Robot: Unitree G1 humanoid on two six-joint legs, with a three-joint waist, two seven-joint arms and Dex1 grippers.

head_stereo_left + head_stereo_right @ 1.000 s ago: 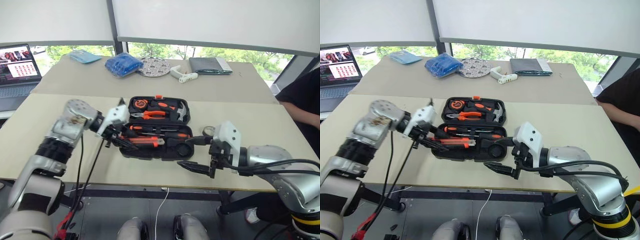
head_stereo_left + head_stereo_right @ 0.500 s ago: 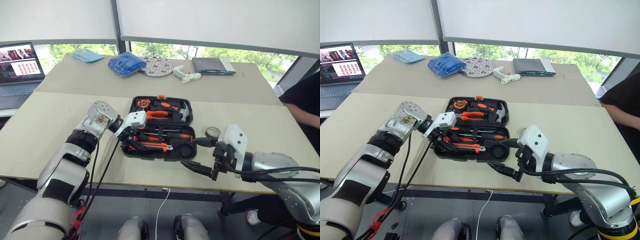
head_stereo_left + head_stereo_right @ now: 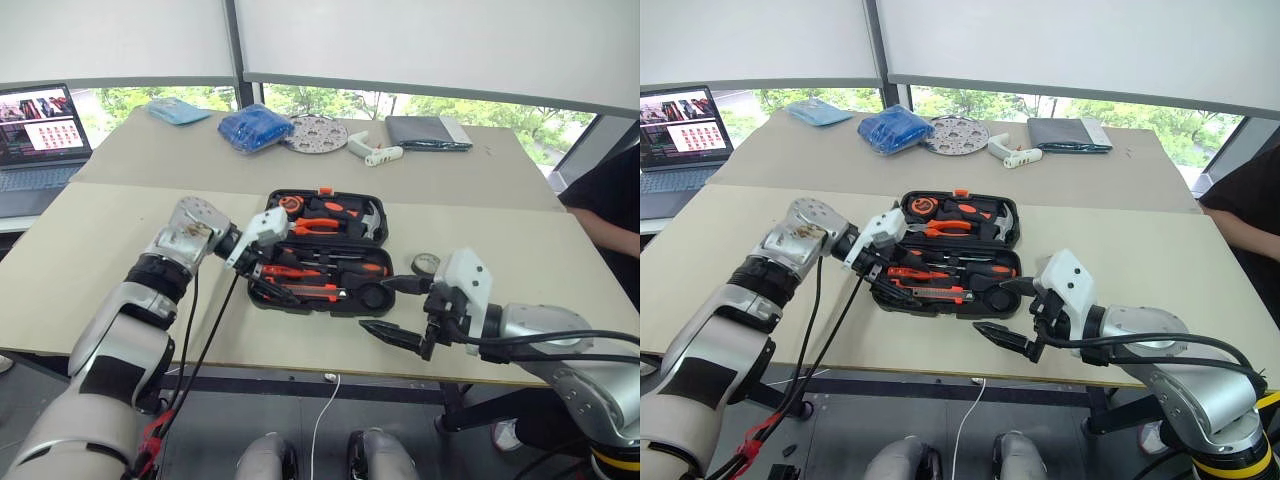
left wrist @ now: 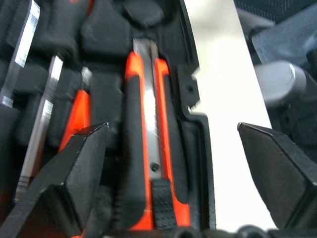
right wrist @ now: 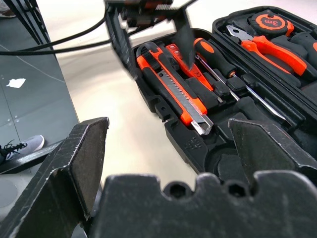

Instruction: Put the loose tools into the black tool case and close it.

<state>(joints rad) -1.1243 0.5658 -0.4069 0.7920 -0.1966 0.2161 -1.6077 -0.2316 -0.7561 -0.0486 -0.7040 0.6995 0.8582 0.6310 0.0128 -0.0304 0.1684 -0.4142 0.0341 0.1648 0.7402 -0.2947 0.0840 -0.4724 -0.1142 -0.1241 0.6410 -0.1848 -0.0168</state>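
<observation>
The black tool case (image 3: 320,308) lies open at the table's middle. A black-orange utility knife (image 4: 146,148) rests in the slot along its front edge, also seen in the right wrist view (image 5: 173,87). My left gripper (image 3: 268,278) hovers just over the knife, open, with a finger on either side and nothing held. Behind the knife, two screwdrivers (image 3: 340,268) lie in their slots. The small black tape roll (image 3: 425,264) sits on the table just right of the case. My right gripper (image 3: 395,308) stands open and empty at the case's front right corner.
Orange pliers (image 3: 325,227), a hammer and a tape measure fill the case's far half. On the back table are a blue bag (image 3: 250,125), a round metal plate (image 3: 315,132) and a dark grey pouch (image 3: 430,130). A person (image 3: 610,190) sits at the right.
My left gripper carried the utility knife rightward into the case, set it in its slot and opened. The right arm has kept still.
</observation>
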